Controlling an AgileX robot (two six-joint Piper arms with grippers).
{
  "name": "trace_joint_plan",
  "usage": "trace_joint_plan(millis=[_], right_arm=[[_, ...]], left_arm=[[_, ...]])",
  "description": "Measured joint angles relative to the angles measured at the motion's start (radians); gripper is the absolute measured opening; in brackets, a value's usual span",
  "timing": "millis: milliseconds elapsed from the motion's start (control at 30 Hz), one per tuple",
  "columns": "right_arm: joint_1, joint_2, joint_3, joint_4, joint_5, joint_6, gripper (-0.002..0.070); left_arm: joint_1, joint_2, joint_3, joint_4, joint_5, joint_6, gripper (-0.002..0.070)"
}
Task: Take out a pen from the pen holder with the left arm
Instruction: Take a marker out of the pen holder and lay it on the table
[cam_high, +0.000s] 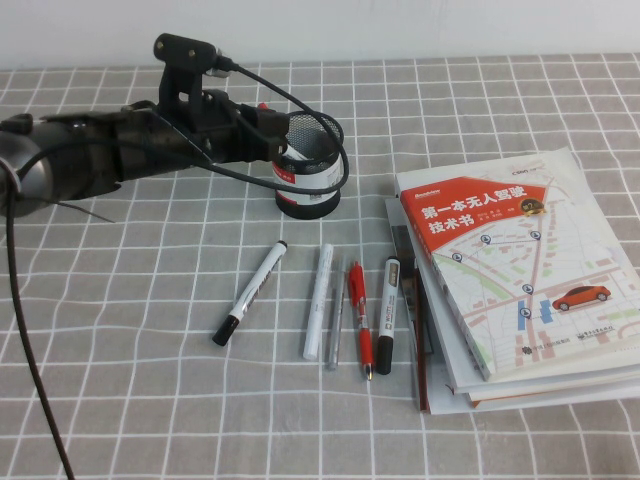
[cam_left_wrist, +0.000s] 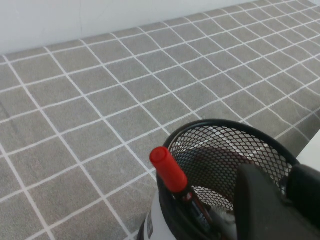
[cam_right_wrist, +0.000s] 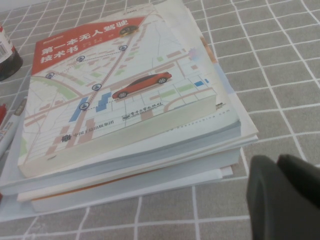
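- High view: the left gripper (cam_high: 275, 135) hangs at the left rim of the black mesh pen holder (cam_high: 325, 160), with its arm reaching in from the left. The arm hides part of the inside of the holder.
- Left wrist view only: a red-capped pen (cam_left_wrist: 168, 170) stands tilted inside the holder, its cap above the rim. Its lower barrel runs out of sight behind the gripper.
- Left claw: I cannot tell whether it is clenched on the pen or released.
- High view only: five loose items lie side by side on the checked cloth (cam_high: 150, 380) in front of the holder. They are a black-capped marker (cam_high: 250, 293), a white pen (cam_high: 318, 302), a grey pen (cam_high: 336, 318), a red pen (cam_high: 359, 310) and a black marker (cam_high: 386, 315).
- A book stack (cam_high: 520, 280) lies to the right, just beside the black marker.
- The right gripper (cam_right_wrist: 277, 167) is outside the high view. The right wrist view shows it above the cloth near a corner of the book stack, clenched on nothing.
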Motion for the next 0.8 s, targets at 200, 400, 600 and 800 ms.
trace_joint_plan(millis=[200, 400, 600, 800], right_arm=[[0.0, 0.0, 0.0, 0.0, 0.0, 0.0, -0.0013], [0.0, 0.0, 0.0, 0.0, 0.0, 0.0, -0.0013], [0.0, 0.0, 0.0, 0.0, 0.0, 0.0, -0.0013], [0.0, 0.0, 0.0, 0.0, 0.0, 0.0, -0.0013]], left_arm=[[0.0, 0.0, 0.0, 0.0, -0.009, -0.029, 0.0083], [0.0, 0.0, -0.002, -0.007, -0.043, -0.077, 0.0085], [0.0, 0.0, -0.002, -0.007, -0.043, -0.081, 0.0265], [0.0, 0.0, -0.002, -0.007, -0.043, -0.093, 0.0393]])
